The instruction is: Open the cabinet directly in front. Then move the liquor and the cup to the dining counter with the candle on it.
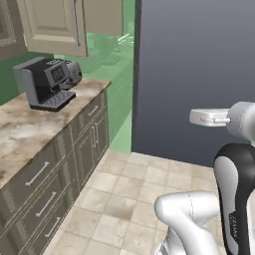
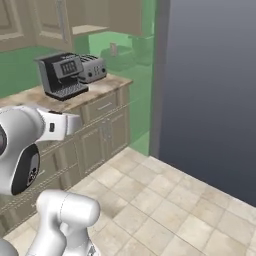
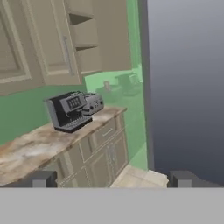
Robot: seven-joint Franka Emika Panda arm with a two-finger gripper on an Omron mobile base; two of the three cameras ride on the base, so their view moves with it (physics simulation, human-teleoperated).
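On the far left of the hand view we see the cabinet [image 3: 52, 48], one door swung out by its bar handle [image 3: 67, 56] and shelves bared, so we judge the opening done. Below, the coffee machine [image 3: 70, 111] sits beside a toaster [image 3: 94, 103] on the marble worktop [image 3: 30, 146]. Our gripper [image 3: 109, 179] hangs free with jaws spread, pinching nothing. We cannot pick out liquor or cup.

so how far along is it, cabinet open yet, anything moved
Done: the cabinet looks open, one door swung out and bare shelves showing in the hand view. In hand: nothing; the pincer is open and empty, facing the worktop with the coffee machine. Left: both carries. The liquor, cup and dining counter aren't visible here, so neither move can be confirmed.
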